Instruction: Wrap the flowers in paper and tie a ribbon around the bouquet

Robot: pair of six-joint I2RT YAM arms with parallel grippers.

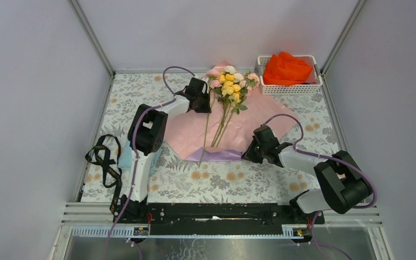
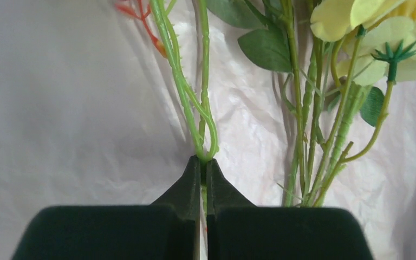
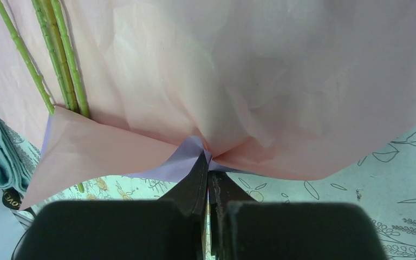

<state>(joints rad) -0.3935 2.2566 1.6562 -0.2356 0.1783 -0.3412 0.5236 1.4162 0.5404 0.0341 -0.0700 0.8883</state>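
Observation:
The flowers (image 1: 230, 82), pink, yellow and white roses on green stems, lie on the paper (image 1: 244, 127), which is spread pink face up with a lilac strip turned over at its near edge (image 1: 216, 155). My left gripper (image 1: 202, 104) is shut on one thin stem (image 2: 180, 76) just left of the main bunch (image 2: 314, 130). My right gripper (image 1: 248, 154) is shut on the near edge of the paper (image 3: 249, 81), bunching it at the fingertips (image 3: 208, 162). The black ribbon (image 1: 105, 162) lies at the table's left edge.
A white basket (image 1: 313, 86) holding an orange cloth (image 1: 286, 69) stands at the back right, touching the paper's back right edge. A light blue folded cloth (image 1: 124, 157) lies beside the left arm, next to the ribbon. Grey walls enclose the floral tabletop (image 1: 222, 179).

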